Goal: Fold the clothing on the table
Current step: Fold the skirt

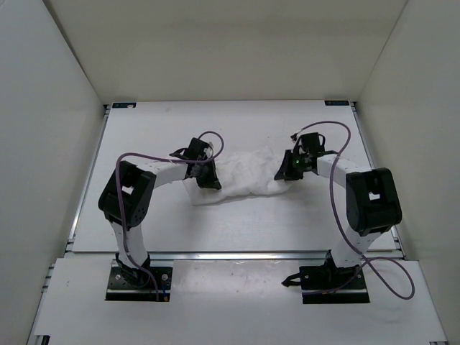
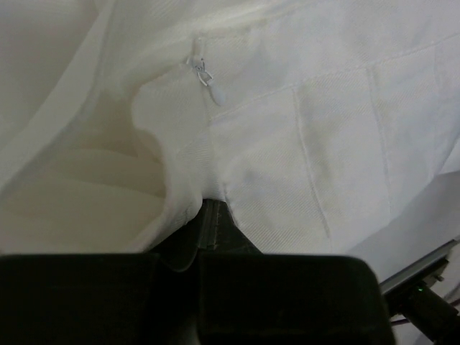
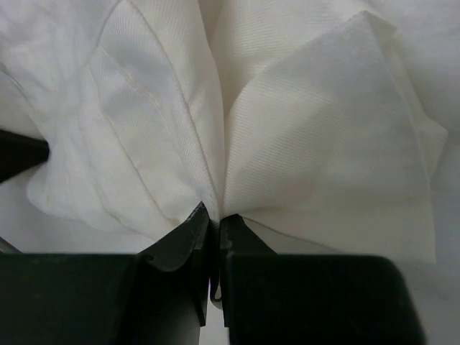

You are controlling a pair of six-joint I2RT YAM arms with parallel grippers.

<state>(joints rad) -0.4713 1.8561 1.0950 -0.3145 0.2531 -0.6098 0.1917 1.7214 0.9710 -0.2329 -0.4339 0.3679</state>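
The white clothing lies bunched in the middle of the table, between the two arms. My left gripper is at its left edge, shut on a fold of the clothing; in the left wrist view the left gripper shows its tips buried in the fabric, below a small zipper pull. My right gripper is at the garment's right edge. In the right wrist view the right gripper pinches the clothing, and creases fan out from its tips.
Metal rails run along the table's edges, such as the near rail. White walls enclose the table on three sides. Purple cables loop over both arms. Part of my right gripper shows at the lower right of the left wrist view.
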